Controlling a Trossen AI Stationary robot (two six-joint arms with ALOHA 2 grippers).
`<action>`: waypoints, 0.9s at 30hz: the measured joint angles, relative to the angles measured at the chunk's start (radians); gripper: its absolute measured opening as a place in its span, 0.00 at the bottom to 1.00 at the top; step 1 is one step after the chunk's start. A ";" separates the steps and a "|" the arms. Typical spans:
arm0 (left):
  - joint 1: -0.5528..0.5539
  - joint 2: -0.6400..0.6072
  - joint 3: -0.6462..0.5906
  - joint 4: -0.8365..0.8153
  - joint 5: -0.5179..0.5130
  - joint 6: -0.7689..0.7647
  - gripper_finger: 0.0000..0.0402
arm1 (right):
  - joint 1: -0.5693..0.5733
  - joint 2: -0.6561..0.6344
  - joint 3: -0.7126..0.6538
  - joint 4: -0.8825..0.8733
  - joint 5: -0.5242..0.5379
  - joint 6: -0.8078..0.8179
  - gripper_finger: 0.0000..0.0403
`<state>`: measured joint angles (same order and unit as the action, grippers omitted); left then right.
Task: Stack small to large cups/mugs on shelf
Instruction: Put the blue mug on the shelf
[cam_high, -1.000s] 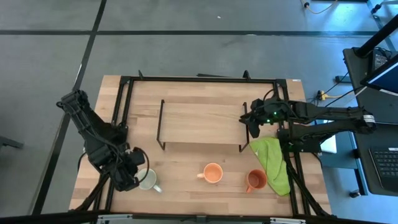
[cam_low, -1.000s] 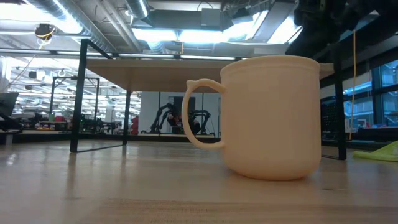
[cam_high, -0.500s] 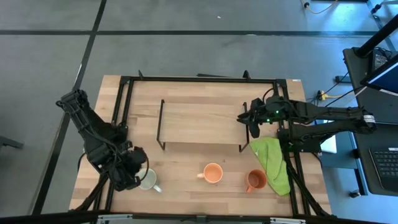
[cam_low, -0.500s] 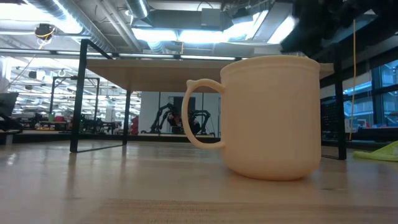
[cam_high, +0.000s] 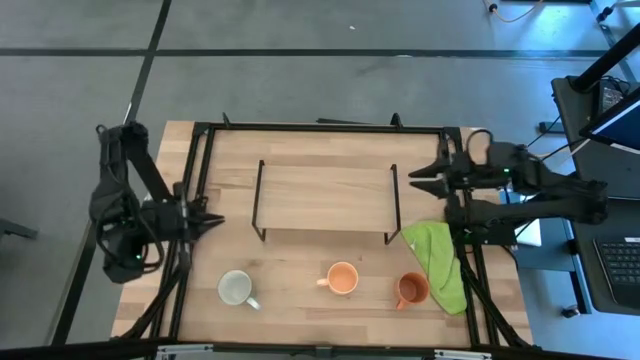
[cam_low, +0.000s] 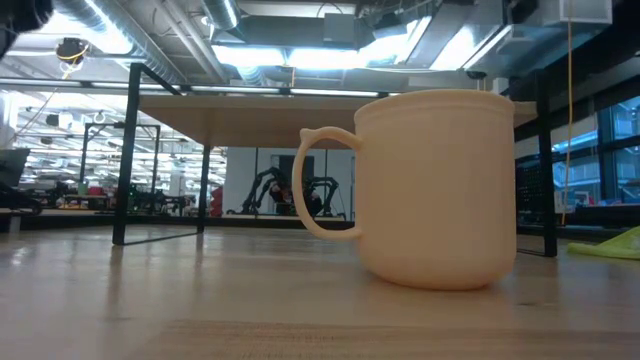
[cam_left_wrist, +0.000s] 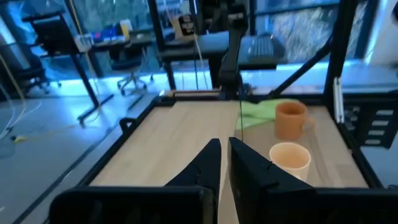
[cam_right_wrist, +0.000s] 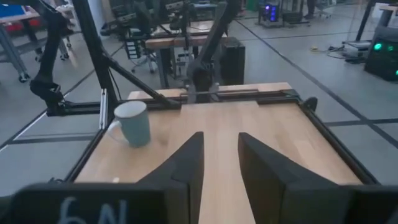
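All three mugs sit in a row along the front of the table: the white mug (cam_high: 236, 288) on the left, the light orange mug (cam_high: 342, 277) in the middle, the dark orange-brown mug (cam_high: 411, 290) right beside the lime-green cloth (cam_high: 438, 258). The shelf (cam_high: 325, 196) behind them has nothing on it. The left gripper (cam_high: 207, 221) hangs at the table's left edge, fingers nearly together. The right gripper (cam_high: 421, 176) hangs past the shelf's right end, fingers slightly apart.
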<state>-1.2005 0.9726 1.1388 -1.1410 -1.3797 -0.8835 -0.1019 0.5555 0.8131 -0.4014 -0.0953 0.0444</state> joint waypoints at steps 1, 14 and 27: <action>-0.019 -0.023 -0.035 -0.002 -0.022 -0.024 0.06 | -0.001 -0.026 0.000 -0.024 0.005 0.003 0.25; -0.167 -0.295 -0.398 -0.003 -0.105 -0.345 0.06 | -0.001 -0.284 0.000 -0.339 0.164 0.181 0.25; 0.174 -0.104 -0.061 0.032 0.559 -0.135 0.00 | -0.001 -0.285 -0.001 -0.419 0.261 0.234 0.25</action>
<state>-1.0264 0.8683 1.0778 -1.1094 -0.8209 -1.0187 -0.1028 0.2703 0.8120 -0.8200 0.1653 0.2788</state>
